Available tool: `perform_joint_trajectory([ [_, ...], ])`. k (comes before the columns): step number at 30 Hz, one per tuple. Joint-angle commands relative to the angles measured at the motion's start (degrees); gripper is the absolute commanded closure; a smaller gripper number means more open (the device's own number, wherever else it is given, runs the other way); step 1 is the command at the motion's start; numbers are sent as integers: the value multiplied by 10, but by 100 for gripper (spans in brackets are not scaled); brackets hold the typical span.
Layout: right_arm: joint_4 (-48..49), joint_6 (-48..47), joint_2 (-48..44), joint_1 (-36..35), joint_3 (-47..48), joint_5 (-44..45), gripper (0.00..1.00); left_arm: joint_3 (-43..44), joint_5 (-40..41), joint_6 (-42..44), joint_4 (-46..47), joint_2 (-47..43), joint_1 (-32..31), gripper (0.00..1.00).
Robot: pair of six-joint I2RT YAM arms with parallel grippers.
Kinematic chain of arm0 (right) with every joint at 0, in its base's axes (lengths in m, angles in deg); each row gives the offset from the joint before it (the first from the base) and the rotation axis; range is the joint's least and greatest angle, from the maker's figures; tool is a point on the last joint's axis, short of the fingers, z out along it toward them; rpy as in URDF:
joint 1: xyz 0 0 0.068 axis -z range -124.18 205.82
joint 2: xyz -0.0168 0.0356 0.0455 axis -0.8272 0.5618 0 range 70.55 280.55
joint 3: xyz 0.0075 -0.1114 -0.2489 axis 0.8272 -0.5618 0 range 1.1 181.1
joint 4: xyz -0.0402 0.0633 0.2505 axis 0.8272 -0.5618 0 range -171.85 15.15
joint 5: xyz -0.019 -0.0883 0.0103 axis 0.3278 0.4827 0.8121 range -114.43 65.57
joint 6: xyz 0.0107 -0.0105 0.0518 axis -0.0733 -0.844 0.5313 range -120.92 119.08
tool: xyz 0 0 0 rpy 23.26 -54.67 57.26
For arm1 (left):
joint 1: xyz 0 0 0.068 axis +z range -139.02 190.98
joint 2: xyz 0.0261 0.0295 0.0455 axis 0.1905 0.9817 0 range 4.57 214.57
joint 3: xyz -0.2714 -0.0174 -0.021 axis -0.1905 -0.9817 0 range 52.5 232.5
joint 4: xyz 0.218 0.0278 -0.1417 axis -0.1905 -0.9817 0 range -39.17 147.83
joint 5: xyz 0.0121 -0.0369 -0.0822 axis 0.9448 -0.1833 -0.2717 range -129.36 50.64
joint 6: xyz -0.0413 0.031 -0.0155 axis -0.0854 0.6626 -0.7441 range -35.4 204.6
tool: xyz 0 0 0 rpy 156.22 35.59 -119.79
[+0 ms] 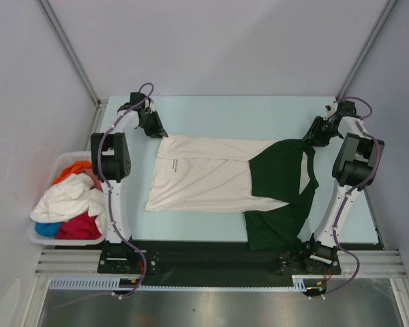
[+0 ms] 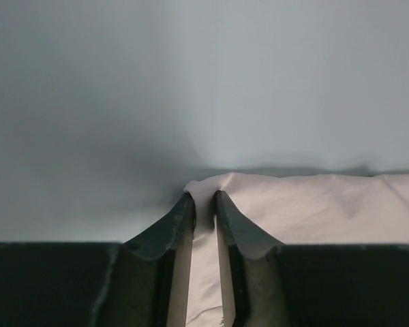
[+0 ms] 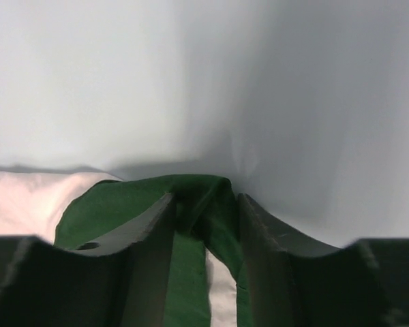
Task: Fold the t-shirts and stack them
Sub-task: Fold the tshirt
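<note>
**Two hands at the far corners of one shirt**

One cream shirt (image 1: 204, 177) lies spread sideways across the middle of the pale blue bench (image 1: 225, 112). Its hem is toward the left arm and its dark green sleeves (image 1: 279, 174) are toward the right arm. A small dark print sits near the hem end. The nearer green sleeve runs down to the bench's near edge and overlaps the black strip there.

The left hand (image 1: 155, 128) is down at the far left corner of the shirt. In its wrist view the two dark fingers (image 2: 170, 228) stand close together, with a peak of cream cloth drawn up between their tips, so this hand is still closing on the hem corner.

The right hand (image 1: 313, 138) is at the far right corner, on the green part. Its fingers (image 3: 140, 231) stand wider apart, with a bunched fold of green cloth rising between them (the fold touches at least one finger). Whether the fold is truly clamped, I cannot tell.

Several more shirts (image 1: 68, 201), white, orange, red and blue, sit heaped in a white basket (image 1: 65, 240). The basket stands beside the bench, just outside the left arm.
</note>
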Motion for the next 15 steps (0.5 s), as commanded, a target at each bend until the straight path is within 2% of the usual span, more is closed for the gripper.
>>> perform_joint_trajectory([
  [1,-3,-4,-1,0,-5,-4,58,21,12,-6,4,15,5,77],
  [5,3,1,0,0,-7,16,78,28,20,-11,5,21,7,91],
  [6,5,2,1,0,-6,22,83,29,23,-11,6,23,7,98],
  [7,10,5,1,0,-6,35,95,32,26,-13,6,25,7,100],
  [8,15,13,2,0,-7,39,100,34,31,-14,8,26,8,100],
  [15,94,43,0,-8,-18,80,100,35,63,-23,36,23,8,100],
])
